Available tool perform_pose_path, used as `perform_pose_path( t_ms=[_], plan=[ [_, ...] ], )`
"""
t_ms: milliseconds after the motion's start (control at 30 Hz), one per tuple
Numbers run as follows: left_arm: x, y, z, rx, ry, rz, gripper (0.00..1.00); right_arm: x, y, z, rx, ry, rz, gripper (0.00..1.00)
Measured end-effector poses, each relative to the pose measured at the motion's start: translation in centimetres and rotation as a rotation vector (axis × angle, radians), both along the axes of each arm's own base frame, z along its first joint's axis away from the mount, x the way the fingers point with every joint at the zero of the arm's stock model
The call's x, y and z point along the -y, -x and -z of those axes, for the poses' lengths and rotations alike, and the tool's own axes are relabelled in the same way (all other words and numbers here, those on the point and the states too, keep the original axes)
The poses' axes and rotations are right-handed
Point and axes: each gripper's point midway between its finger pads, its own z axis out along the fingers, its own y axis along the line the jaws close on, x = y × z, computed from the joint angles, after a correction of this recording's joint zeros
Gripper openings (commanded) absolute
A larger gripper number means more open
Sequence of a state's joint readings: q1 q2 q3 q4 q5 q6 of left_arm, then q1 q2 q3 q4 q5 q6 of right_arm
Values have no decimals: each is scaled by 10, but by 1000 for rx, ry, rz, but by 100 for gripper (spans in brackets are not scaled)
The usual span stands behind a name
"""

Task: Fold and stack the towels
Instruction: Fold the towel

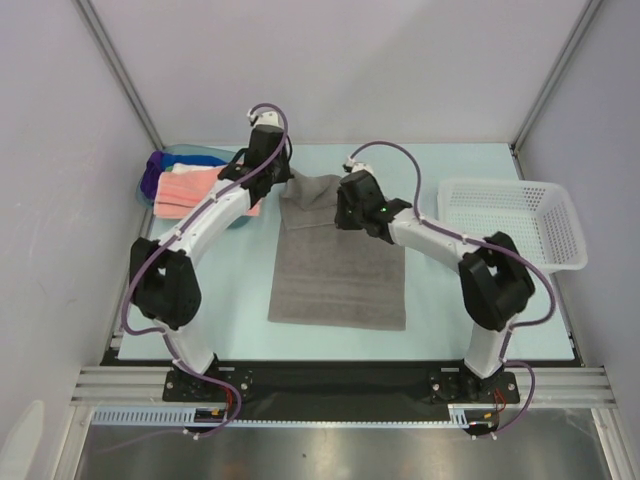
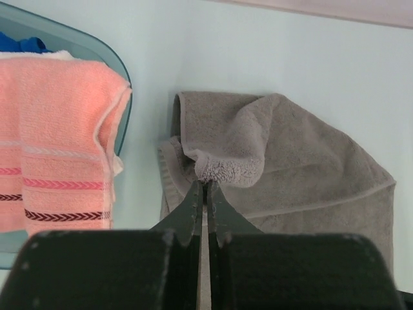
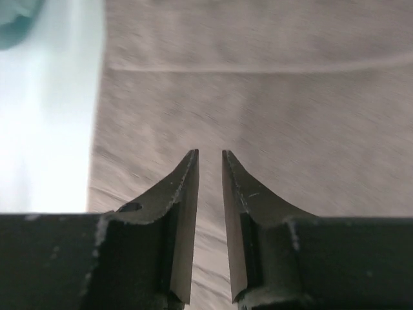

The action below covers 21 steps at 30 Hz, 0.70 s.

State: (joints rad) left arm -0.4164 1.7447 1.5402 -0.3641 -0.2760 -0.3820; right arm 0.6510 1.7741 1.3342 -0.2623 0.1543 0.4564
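A grey towel (image 1: pixel 338 265) lies spread on the table between the arms, its far end rumpled and partly lifted. My left gripper (image 1: pixel 284 174) is at the towel's far left corner. In the left wrist view this gripper (image 2: pixel 206 185) is shut on a bunched fold of the grey towel (image 2: pixel 284 168). My right gripper (image 1: pixel 345 212) hovers over the far middle of the cloth. In the right wrist view it (image 3: pixel 210 154) stands slightly open with nothing between the fingers, just above the grey towel (image 3: pixel 277 97). A salmon pink towel (image 1: pixel 195 190) lies folded on the tub at the left.
A translucent blue tub (image 1: pixel 190 153) at the far left holds the pink towel (image 2: pixel 58 148) over purple and blue ones. A white mesh basket (image 1: pixel 510 222) stands at the right. Grey walls enclose the table on three sides.
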Motion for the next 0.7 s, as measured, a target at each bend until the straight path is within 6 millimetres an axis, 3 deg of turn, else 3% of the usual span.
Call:
perform_pose_path(
  t_ms=[100, 267, 500, 700],
  plan=[
    [-3, -11, -1, 11, -28, -19, 0, -36, -14, 11, 6, -58, -21, 29],
    [-10, -25, 5, 11, -75, -59, 0, -78, -41, 25, -3, -165, 27, 34],
    [-23, -37, 13, 2, -128, -94, 0, -119, -62, 46, -39, -325, 115, 34],
    [-32, -41, 20, -12, -140, -109, 0, -144, -58, 69, -80, -384, 162, 38]
  ],
)
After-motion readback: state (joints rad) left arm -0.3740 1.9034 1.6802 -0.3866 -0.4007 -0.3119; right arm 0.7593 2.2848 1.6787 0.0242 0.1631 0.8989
